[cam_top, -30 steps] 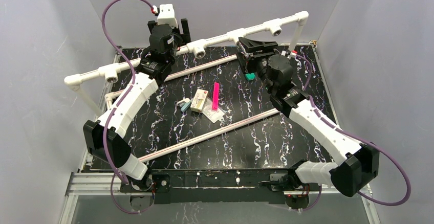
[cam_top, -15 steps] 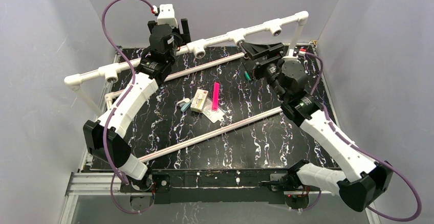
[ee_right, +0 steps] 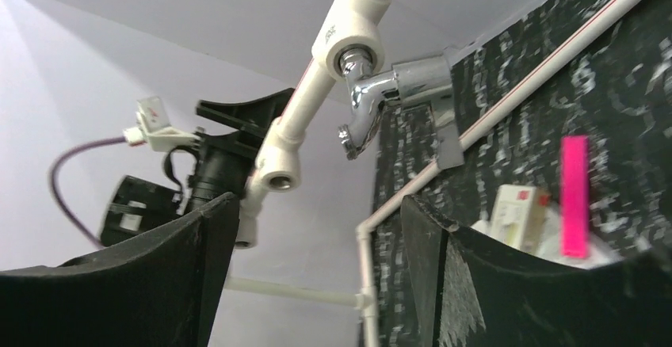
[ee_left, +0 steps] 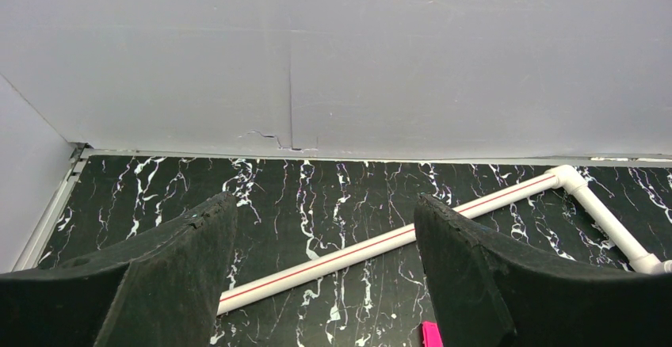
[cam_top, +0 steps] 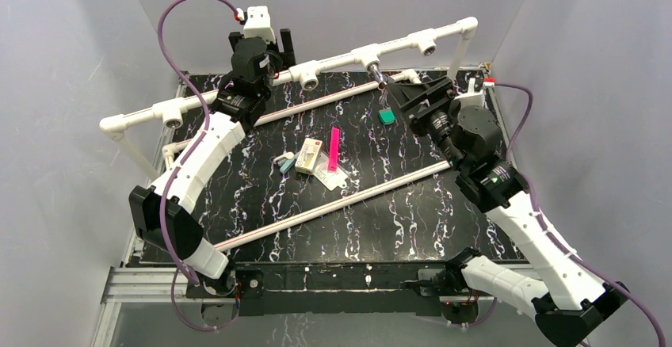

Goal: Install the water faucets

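Water faucet (ee_right: 408,85), curved shiny chrome, sits in white tee (ee_right: 353,26); right gripper (ee_right: 317,204) apart.

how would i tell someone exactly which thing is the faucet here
Find the raised white pipe rail along the far side of the table, with four tee sockets. Go to the second socket from the right. The faucet is the shiny silvery metal tap sticking out of it; the other three sockets are open and empty.

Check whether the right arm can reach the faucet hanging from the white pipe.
Probably yes. The faucet sits in the tee socket just ahead of the open right pincer, slightly above its line, and nothing lies between them.
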